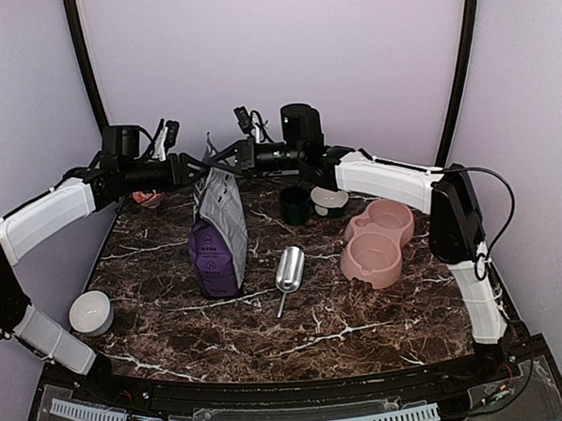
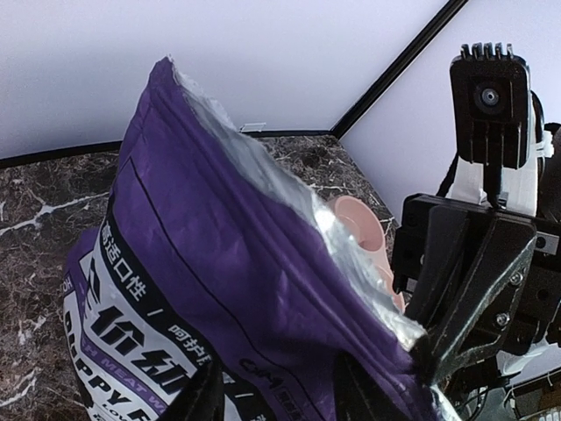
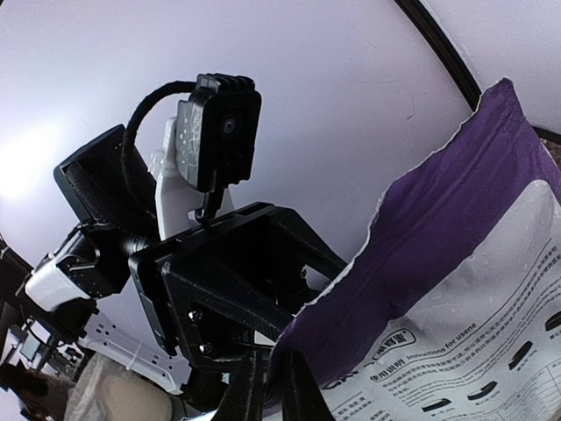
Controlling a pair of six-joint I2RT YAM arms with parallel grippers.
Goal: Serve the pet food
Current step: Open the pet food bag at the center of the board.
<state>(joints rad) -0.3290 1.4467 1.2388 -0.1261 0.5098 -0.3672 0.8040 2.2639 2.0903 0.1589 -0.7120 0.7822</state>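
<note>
Left tool (image 2: 279, 386) part open at one end of the purple pet-food bag's (image 1: 216, 233) torn top. Right tool (image 3: 273, 386) pinches the opposite end, likely to spread the mouth. Kibble unseen, presumably inside the bag at frame centre. Pink double bowl (image 1: 377, 243) sits right of centre.

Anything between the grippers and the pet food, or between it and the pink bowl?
Yes: the bag. No food shows, only the upright bag, with the left gripper part open and the right gripper pinching its top edge. Between the bag and the pink bowl, only a metal scoop lies flat.
</note>
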